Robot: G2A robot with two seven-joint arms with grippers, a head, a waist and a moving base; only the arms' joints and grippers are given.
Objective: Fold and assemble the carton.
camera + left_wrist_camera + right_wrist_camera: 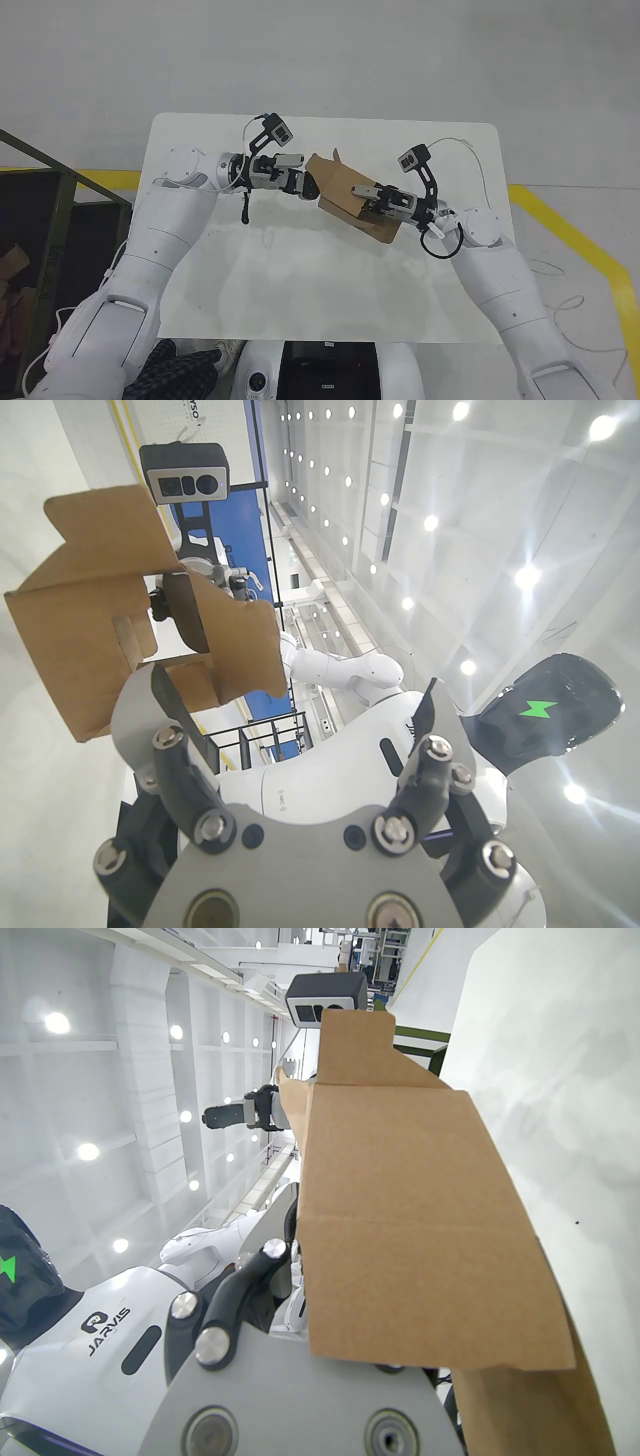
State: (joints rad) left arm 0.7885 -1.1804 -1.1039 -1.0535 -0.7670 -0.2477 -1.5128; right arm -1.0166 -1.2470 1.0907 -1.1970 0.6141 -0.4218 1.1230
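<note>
A brown cardboard carton is held up partly unfolded above the middle of the white table, its flaps standing out at several angles. My right gripper is on the carton's right half, shut on one of its walls. In the right wrist view that carton covers most of the gripper, and one finger presses against its side. My left gripper sits at the carton's left end, open. In the left wrist view the left gripper has wide-spread fingers, with one finger just under a flap of the carton.
A dark green rack stands off the table's left edge. A yellow floor line runs past the right side. A thin white cable loops over the table's back right corner. The front half of the table is bare.
</note>
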